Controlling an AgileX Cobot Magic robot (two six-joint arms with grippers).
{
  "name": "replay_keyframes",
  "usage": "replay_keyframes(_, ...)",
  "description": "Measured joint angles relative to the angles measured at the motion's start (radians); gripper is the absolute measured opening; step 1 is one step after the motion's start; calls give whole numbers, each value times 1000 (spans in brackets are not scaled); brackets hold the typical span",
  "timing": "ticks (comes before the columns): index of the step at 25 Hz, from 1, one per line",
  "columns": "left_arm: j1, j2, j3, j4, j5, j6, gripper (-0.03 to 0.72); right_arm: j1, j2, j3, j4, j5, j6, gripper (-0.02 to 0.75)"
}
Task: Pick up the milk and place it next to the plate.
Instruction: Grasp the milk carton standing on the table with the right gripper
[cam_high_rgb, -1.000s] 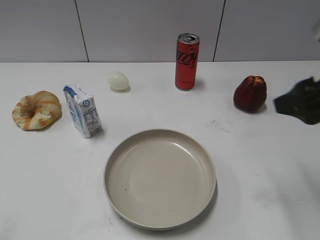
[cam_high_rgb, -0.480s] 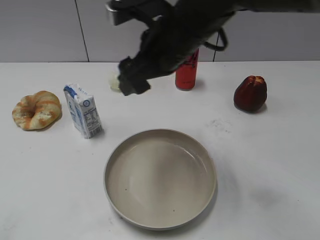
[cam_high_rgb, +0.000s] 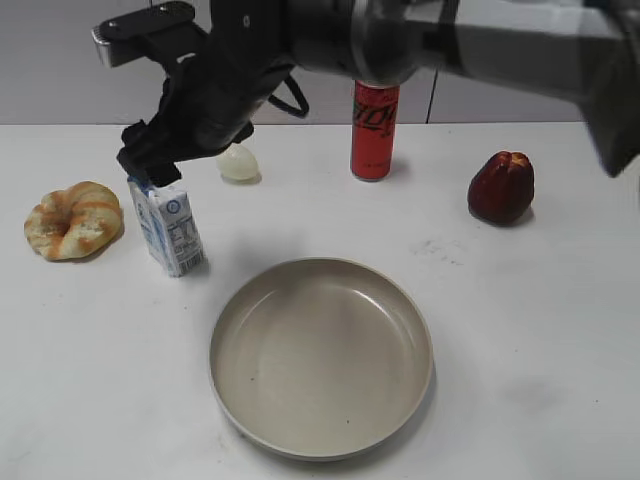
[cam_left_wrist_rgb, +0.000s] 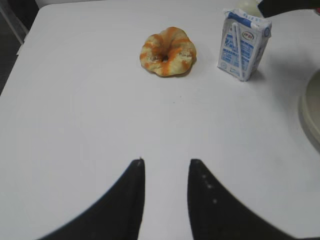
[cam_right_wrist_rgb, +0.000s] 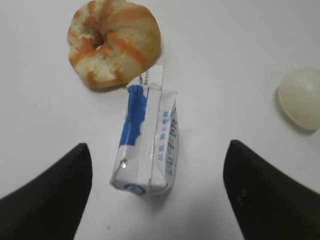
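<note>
While the right arm reaches across from the right side of the counter (cam_high_rgb: 520, 330), its tool (cam_right_wrist_rgb: 157, 195) hangs directly over the milk carton (cam_right_wrist_rgb: 147, 145) with its jaws spread wide, one dark finger (cam_right_wrist_rgb: 55, 195) on each side and clear space between them and the carton. It grips nothing and touches nothing that I can see. From the exterior view the right tool (cam_high_rgb: 150, 165) sits just above the gabled top of the milk carton (cam_high_rgb: 167, 222), which stands upright on the counter.

The left tool (cam_left_wrist_rgb: 165, 192) is high over a bare patch of counter, its two fingers a little apart and empty, well back from everything.

Just to the left of the carton lies a glazed doughnut-shaped pastry (cam_high_rgb: 72, 220), near it but not touching. Behind and to the right of the carton rests a pale egg (cam_high_rgb: 238, 162), partly masked by the arm. The beige plate (cam_high_rgb: 235, 400) lies in front, to the carton's right, with a gap of counter between them. Farther back stands a red soda can (cam_high_rgb: 374, 130), and well off to the right sits a dark red, apple-like fruit (cam_high_rgb: 501, 187).
</note>
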Motion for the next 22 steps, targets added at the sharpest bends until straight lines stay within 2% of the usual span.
replay_keyframes(9,0,0,0,0,0,0,230,5,145,-46,39,-143,4,613)
replay_keyframes(13,0,0,0,0,0,0,230,5,192,-55,56,-180,4,587)
replay_keyframes(17,0,0,0,0,0,0,230,5,223,-60,74,-219,5,499)
replay_keyframes(22,0,0,0,0,0,0,230,5,239,-64,99,-224,-17,311)
